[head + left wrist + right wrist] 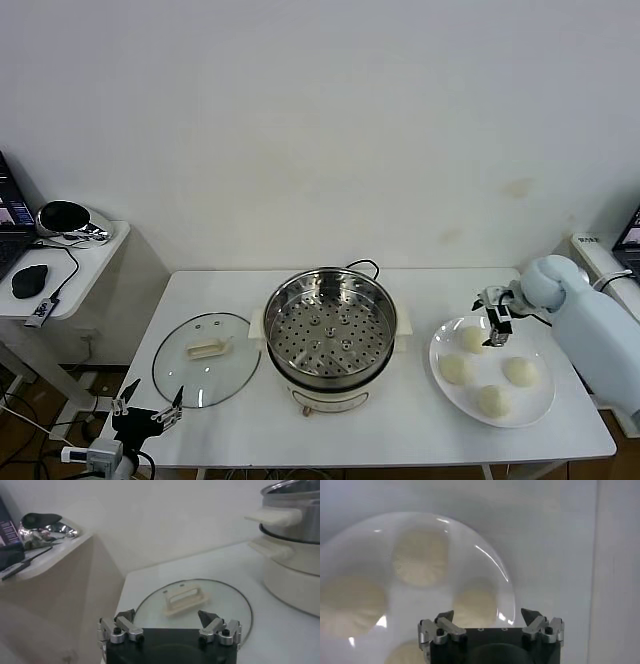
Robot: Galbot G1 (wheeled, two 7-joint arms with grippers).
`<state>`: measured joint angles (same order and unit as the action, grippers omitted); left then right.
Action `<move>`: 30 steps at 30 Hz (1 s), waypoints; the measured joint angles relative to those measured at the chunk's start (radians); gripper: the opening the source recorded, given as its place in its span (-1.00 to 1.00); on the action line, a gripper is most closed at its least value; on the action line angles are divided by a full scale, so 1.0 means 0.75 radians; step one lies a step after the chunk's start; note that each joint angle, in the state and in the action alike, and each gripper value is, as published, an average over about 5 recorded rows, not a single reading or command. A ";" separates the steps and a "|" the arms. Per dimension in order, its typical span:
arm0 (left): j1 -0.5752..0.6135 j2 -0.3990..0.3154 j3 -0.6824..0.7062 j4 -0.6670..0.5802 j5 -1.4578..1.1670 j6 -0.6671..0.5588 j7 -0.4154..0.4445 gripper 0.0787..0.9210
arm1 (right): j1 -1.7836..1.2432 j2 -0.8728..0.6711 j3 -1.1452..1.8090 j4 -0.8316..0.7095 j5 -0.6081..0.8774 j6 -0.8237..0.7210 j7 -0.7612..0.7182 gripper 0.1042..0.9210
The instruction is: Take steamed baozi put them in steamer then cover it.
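The white counter (420, 440) fills the lower part of the head view, with a smaller side table (70, 285) off at 9 o'clock carrying a black mouse (29, 281) and a shiny dark object. At the counter's centre stands the steamer (330, 335), a steel pot on a cream-white base, its perforated tray bare and its black cord trailing off at 12 o'clock. The cover (205, 360), a clear glass lid with a cream-white bar handle, lies flat on the counter at 9 o'clock from the steamer, its rim just beside the steamer's base. At 3 o'clock from the steamer sits a flat white plate (448, 395) bearing the four steamed baozi (456, 370), apart from one another in a loose diamond. The right arm reaches in from 3 o'clock, and the right tool (498, 322) hangs over the bun at the plate's 12 o'clock side, its fingers spread wide with nothing between them; its wrist view shows both fingertips clear of the buns. The left tool (148, 408) waits at the counter's near edge, at 7 o'clock from the cover, fingers likewise spread and empty.
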<state>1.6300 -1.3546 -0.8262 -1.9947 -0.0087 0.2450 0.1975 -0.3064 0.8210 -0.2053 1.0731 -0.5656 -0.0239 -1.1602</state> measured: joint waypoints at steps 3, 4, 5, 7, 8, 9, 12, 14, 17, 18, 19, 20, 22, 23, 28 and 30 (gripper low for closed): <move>0.000 -0.005 -0.001 0.001 0.001 -0.002 -0.003 0.77 | 0.001 0.015 -0.005 -0.031 -0.019 0.007 0.005 0.76; 0.000 -0.006 -0.001 0.000 0.001 -0.002 -0.003 0.77 | 0.002 0.018 -0.006 -0.039 -0.023 0.008 0.006 0.76; 0.001 -0.007 -0.001 -0.002 0.002 -0.002 -0.003 0.77 | 0.002 0.022 -0.007 -0.048 -0.027 0.010 0.007 0.76; 0.002 -0.007 -0.001 -0.004 0.002 -0.002 -0.003 0.77 | 0.002 0.029 -0.009 -0.064 -0.033 0.012 0.010 0.76; 0.002 -0.006 -0.002 -0.005 0.002 -0.002 -0.003 0.77 | 0.002 0.032 -0.009 -0.071 -0.035 0.012 0.011 0.76; 0.003 -0.005 -0.002 -0.005 0.002 -0.002 -0.002 0.77 | 0.002 0.034 -0.010 -0.077 -0.037 0.013 0.012 0.76; 0.003 -0.004 -0.003 -0.003 0.002 -0.002 -0.002 0.77 | 0.001 0.041 -0.010 -0.092 -0.041 0.014 0.017 0.76; 0.003 -0.005 -0.002 -0.001 0.002 -0.002 -0.003 0.77 | 0.001 0.044 -0.011 -0.101 -0.044 0.014 0.019 0.76; 0.003 -0.006 0.001 0.002 0.002 -0.002 -0.003 0.77 | 0.003 0.047 -0.012 -0.109 -0.043 0.015 0.022 0.76; 0.003 -0.006 0.002 0.004 0.002 -0.002 -0.003 0.77 | 0.003 0.047 -0.012 -0.110 -0.043 0.015 0.023 0.76; 0.002 -0.007 0.002 0.005 0.003 -0.002 -0.003 0.77 | 0.004 0.047 -0.012 -0.111 -0.041 0.015 0.025 0.76; 0.002 -0.007 0.003 0.006 0.003 -0.002 -0.003 0.77 | 0.005 0.047 -0.012 -0.112 -0.040 0.015 0.027 0.76; 0.001 -0.007 0.004 0.007 0.003 -0.002 -0.003 0.77 | 0.005 0.046 -0.013 -0.114 -0.036 0.014 0.030 0.76; 0.001 -0.007 0.004 0.007 0.003 -0.002 -0.003 0.77 | 0.005 0.045 -0.014 -0.115 -0.035 0.014 0.032 0.76; 0.000 -0.007 0.006 0.010 0.004 -0.003 -0.004 0.77 | 0.004 0.039 -0.015 -0.117 -0.025 0.013 0.033 0.56; 0.000 -0.008 0.008 0.013 0.004 -0.004 -0.004 0.77 | 0.003 0.036 -0.016 -0.116 -0.020 0.012 0.033 0.44</move>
<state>1.6298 -1.3604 -0.8201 -1.9849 -0.0058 0.2423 0.1943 -0.3041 0.8477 -0.2170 0.9860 -0.5807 -0.0153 -1.1355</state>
